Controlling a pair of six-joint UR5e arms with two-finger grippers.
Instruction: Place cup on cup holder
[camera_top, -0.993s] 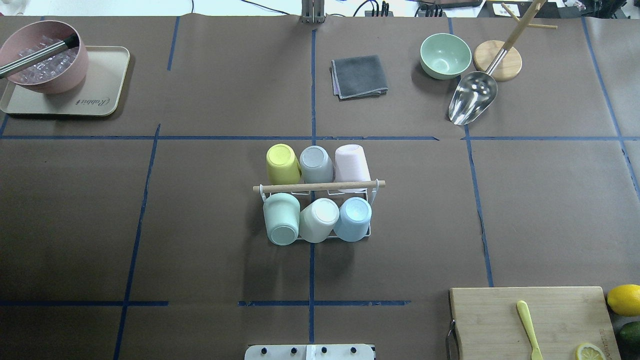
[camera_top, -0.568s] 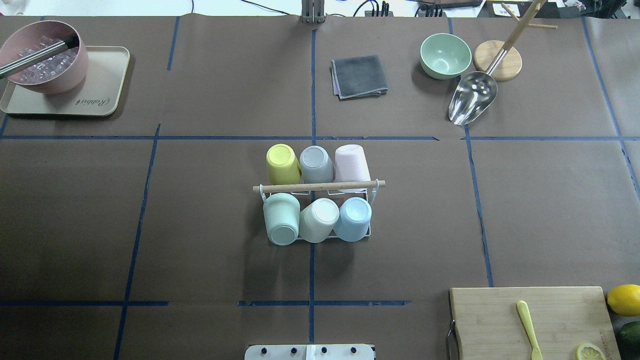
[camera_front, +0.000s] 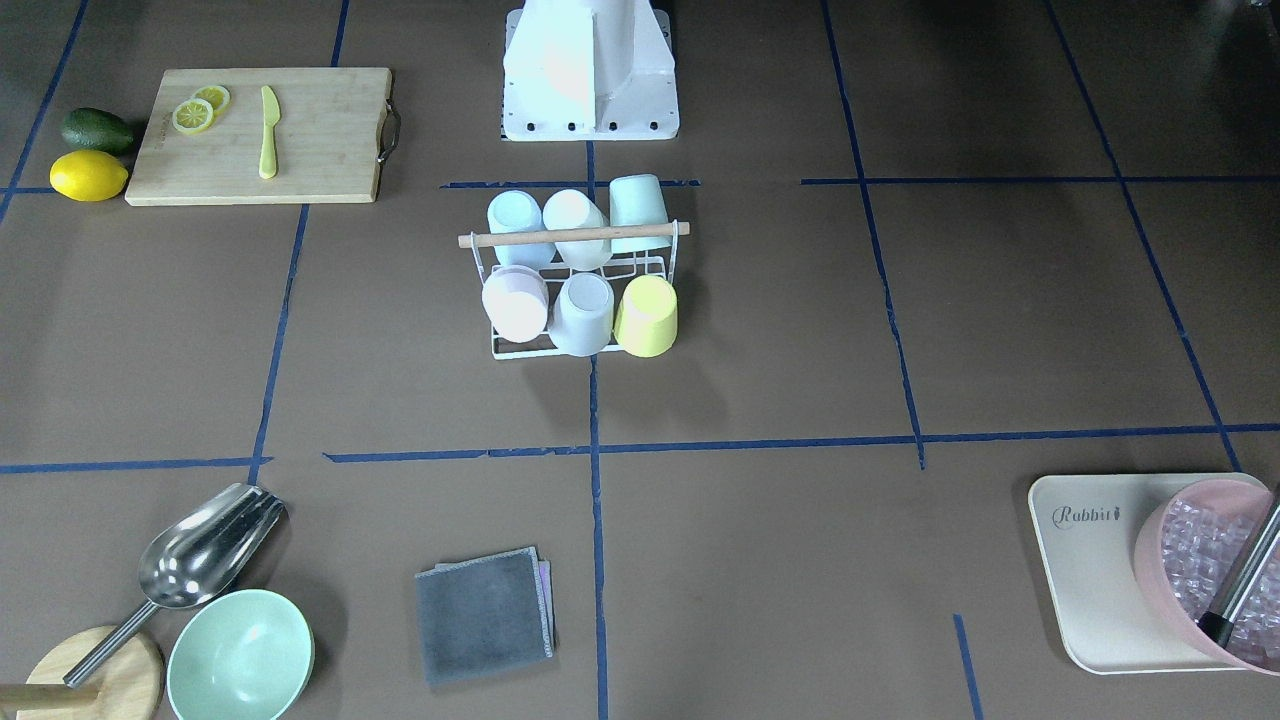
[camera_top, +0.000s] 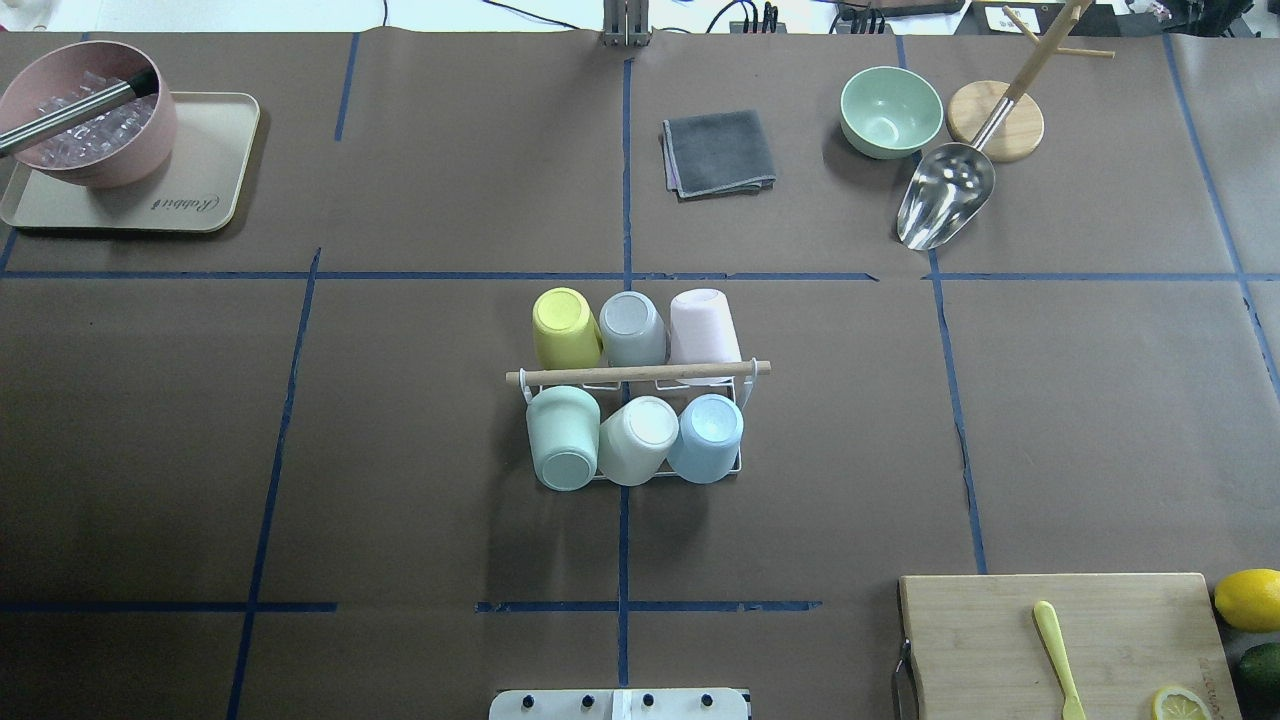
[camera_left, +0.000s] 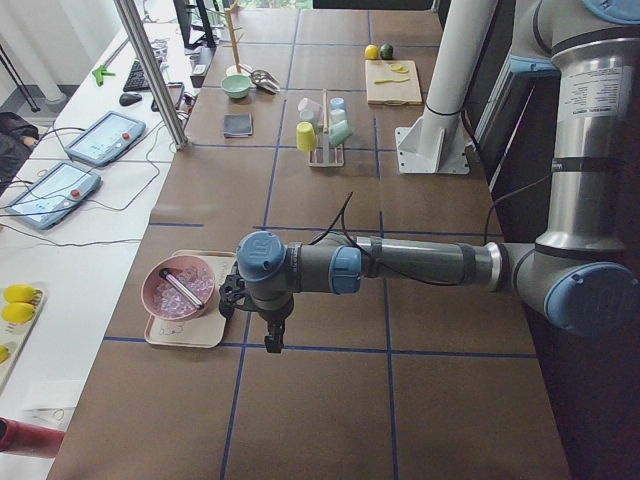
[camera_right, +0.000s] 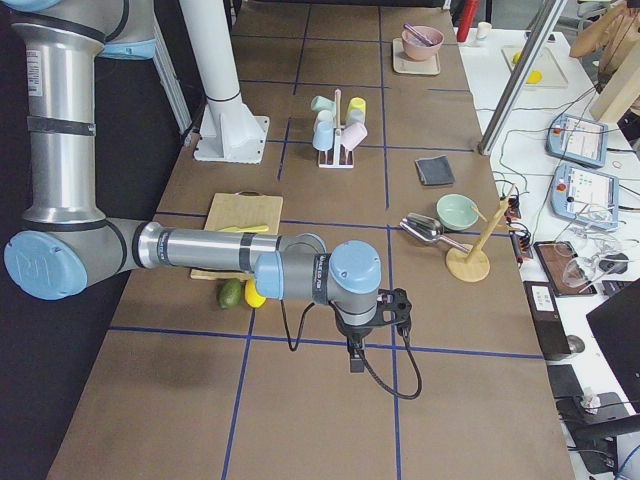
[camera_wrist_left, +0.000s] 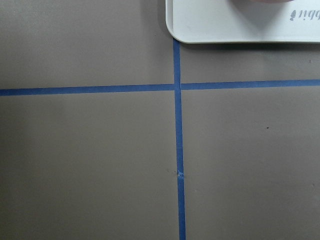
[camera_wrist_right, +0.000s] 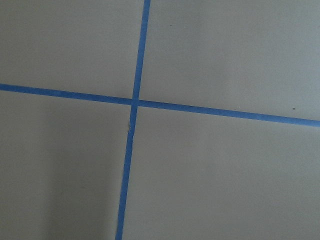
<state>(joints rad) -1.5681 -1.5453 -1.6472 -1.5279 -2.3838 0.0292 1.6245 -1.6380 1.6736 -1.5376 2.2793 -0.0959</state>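
Six small pastel tapered cups are sitting upside down on the white wire cup holder with light wooden rod handle (camera_top: 600, 375), mid-surface. In the overhead view the far row is showing the yellow cup (camera_top: 566, 328), grey cup (camera_top: 632, 328) and pink cup (camera_top: 704, 325). The near row is showing the mint cup (camera_top: 562, 438), cream cup (camera_top: 638, 440) and light-blue cup (camera_top: 706, 438). Every prong is looking taken and no loose cup is showing, so placement is probably finished.

Handling guess: the cups are looking light, stiff and matte-smooth, likely plastic, not very fragile. The taper could be letting a squeeze slip, so pinching across the side wall near the upturned base, or wall-in/wall-out at the rim, is seeming safest.

From the holder:
- the folded dark grey cloth (camera_top: 718, 152) is lying at 12 to 1 o'clock
- the mint green bowl (camera_top: 890, 110) and steel scoop (camera_top: 945, 195) are lying at 1 to 2
- the beige tray (camera_top: 215, 190) is carrying a pink ice bowl (camera_top: 85, 110) at 10
- the wooden cutting board (camera_top: 1000, 640) is lying at 4 to 5

The left gripper (camera_left: 270, 346) is hanging over the brown papered surface (camera_top: 400, 450) near the tray, and the right gripper (camera_right: 354, 364) over a tape cross at the opposite end. Both are well apart from the holder and seen in side views only, so I cannot tell how the jaws are standing.
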